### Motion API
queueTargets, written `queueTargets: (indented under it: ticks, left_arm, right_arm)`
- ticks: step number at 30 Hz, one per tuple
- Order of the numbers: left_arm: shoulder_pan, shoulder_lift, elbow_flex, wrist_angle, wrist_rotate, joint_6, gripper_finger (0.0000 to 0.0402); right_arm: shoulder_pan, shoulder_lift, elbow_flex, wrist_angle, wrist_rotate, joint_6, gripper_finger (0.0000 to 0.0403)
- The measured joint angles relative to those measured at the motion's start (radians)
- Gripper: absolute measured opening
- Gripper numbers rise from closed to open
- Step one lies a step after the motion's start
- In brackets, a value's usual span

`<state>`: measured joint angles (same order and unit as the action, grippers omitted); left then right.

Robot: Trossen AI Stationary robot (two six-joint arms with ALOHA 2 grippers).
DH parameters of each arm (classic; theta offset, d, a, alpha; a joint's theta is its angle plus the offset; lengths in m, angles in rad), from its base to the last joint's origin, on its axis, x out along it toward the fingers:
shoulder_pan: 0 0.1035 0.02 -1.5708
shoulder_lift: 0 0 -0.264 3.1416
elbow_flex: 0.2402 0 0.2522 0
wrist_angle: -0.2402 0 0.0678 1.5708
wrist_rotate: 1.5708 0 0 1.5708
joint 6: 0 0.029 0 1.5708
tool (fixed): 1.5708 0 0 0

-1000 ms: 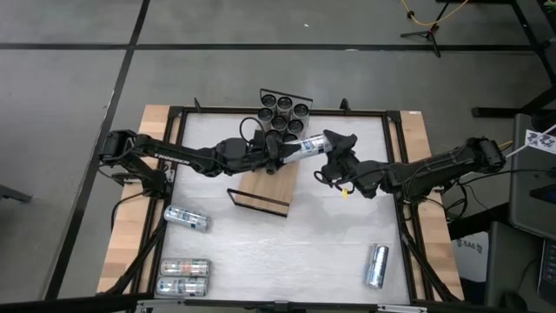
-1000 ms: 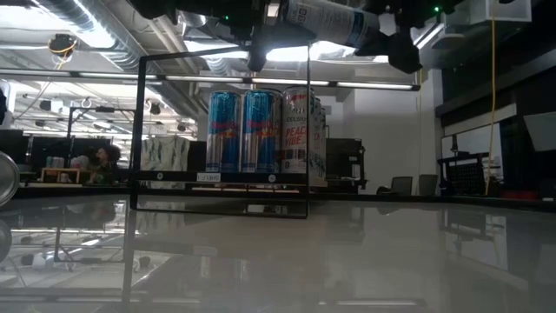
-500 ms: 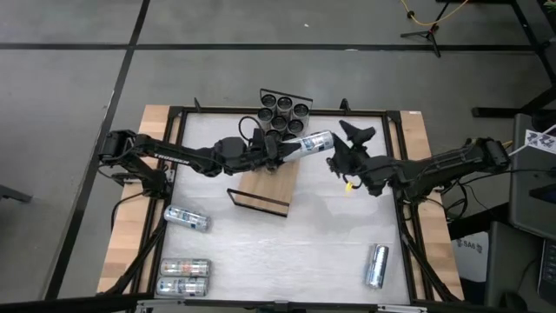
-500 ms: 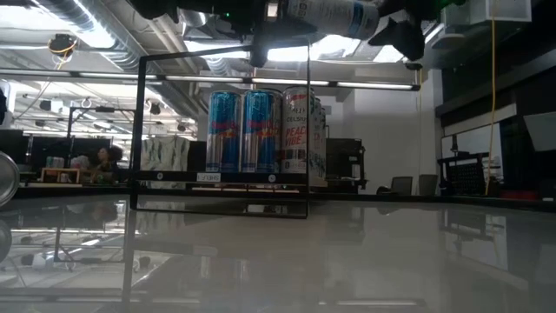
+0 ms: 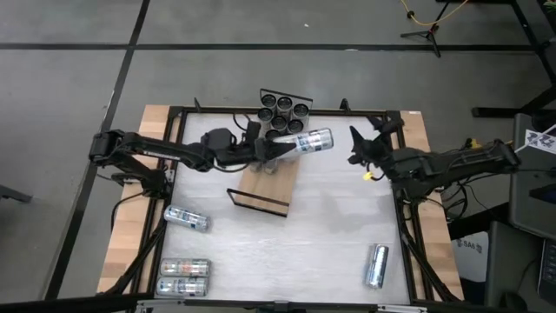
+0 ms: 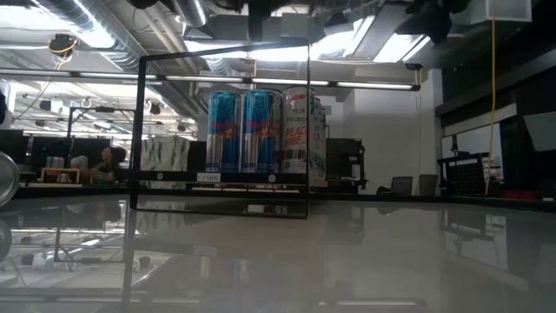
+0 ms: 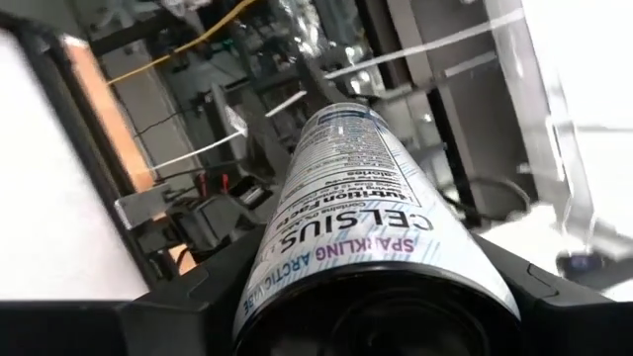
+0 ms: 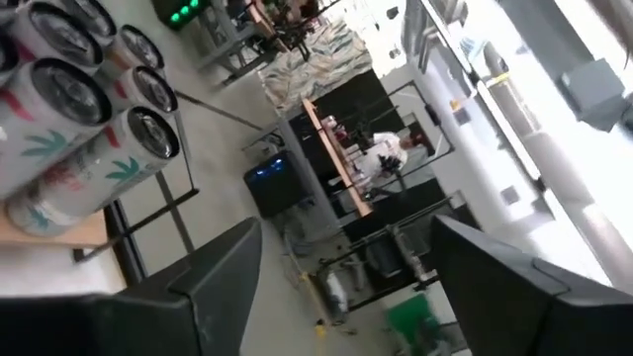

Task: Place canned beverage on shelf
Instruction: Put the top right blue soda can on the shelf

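Left gripper (image 5: 280,149), above the long light-wood shelf (image 5: 271,178), is closed around the top of a slim white-and-silver Celsius can (image 5: 313,142) held sideways in the air, just beside the cluster of upright cans (image 5: 281,113) at the shelf's far end. Right gripper (image 5: 359,145), near the table's right edge, stands open and empty.

Two dark, jointed robot arms

The left arm (image 5: 174,155) and right arm (image 5: 452,163) are both black and slender, built of rounded segments linked by bulkier joints, with thin dark cables trailing by their bases. A small yellow mark (image 5: 368,175) shows near the right arm's wrist. Its jaws are broad, flat, matte black wedges.
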<state>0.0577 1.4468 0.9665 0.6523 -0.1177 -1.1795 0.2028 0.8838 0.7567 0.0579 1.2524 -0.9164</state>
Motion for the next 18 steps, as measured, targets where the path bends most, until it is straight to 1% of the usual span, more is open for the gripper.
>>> queueTargets:
  ticks: [4,11,13,16,18]
  left_arm:
    - [0.03,-0.076,0.0,-0.11,0.082,0.106,0.0245]
    - [0.099,-0.249,0.0,-0.462,0.173,0.303,0.0245]
    - [0.115,-0.305,0.0,-0.556,0.202,0.356,0.0245]
    - [0.134,-0.379,0.0,-0.698,0.261,0.432,0.0245]
    - [0.139,-0.423,0.0,-0.794,0.304,0.475,0.0245]
  right_arm:
    - [0.0,-0.047,0.0,-0.044,-0.008,0.077,0.0285]
    - [0.0,-0.068,0.0,-0.068,-0.017,0.162,0.0285]
    - [0.0,-0.066,0.0,-0.065,-0.035,0.182,0.0285]
    - [0.0,-0.062,0.0,-0.069,-0.068,0.213,0.0285]
    - [0.0,-0.062,0.0,-0.067,-0.068,0.227,0.0285]
